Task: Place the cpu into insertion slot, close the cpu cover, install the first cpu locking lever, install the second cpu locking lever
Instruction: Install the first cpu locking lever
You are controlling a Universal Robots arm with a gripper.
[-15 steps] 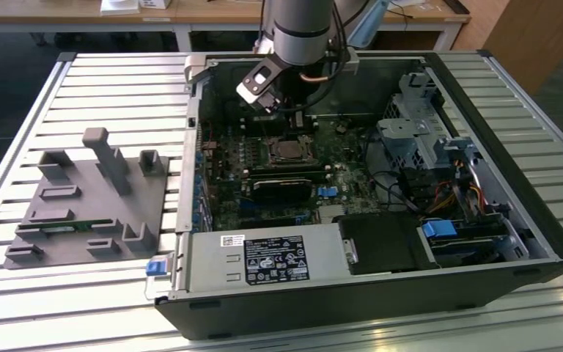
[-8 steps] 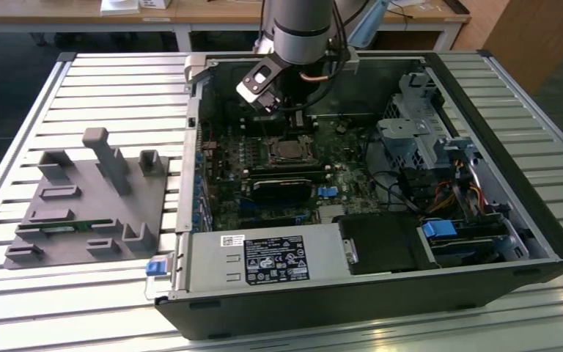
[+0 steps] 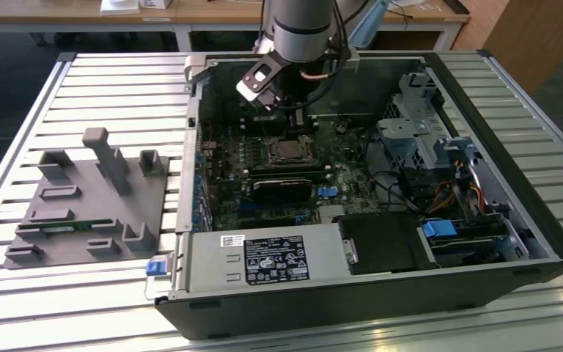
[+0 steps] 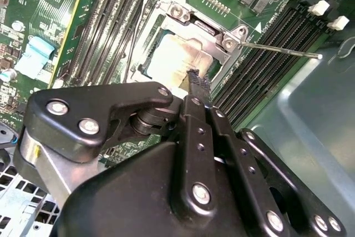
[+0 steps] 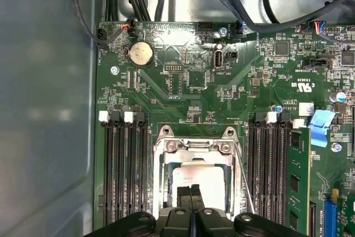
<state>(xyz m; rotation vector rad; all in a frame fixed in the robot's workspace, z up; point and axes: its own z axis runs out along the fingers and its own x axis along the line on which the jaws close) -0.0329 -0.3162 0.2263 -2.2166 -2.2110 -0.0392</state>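
The cpu (image 5: pixel 202 177) lies in the insertion slot on the green motherboard, its dull silver top showing through the window of the cpu cover (image 5: pixel 165 158). The cover lies flat around the chip in both wrist views, cpu (image 4: pixel 166 59) and cover (image 4: pixel 224 33). A thin wire locking lever (image 5: pixel 244 181) slants away from the socket along one side, its free end (image 4: pixel 317 55) out over the memory slots. My gripper (image 5: pixel 192 192) is shut with nothing between its black fingers, the tips (image 4: pixel 197 79) just over the chip's edge. In the exterior view the gripper (image 3: pixel 295 123) hangs just behind the socket (image 3: pixel 286 150).
Long black memory slots (image 5: pixel 122 165) flank the socket, with a green memory stick (image 5: pixel 297 176) in one. A coin battery (image 5: pixel 140 54) and cables (image 5: pixel 249 4) lie beyond. The case wall (image 3: pixel 196 147), a black card (image 3: pixel 281 187) and a grey fixture (image 3: pixel 86 198) on the exterior view's left.
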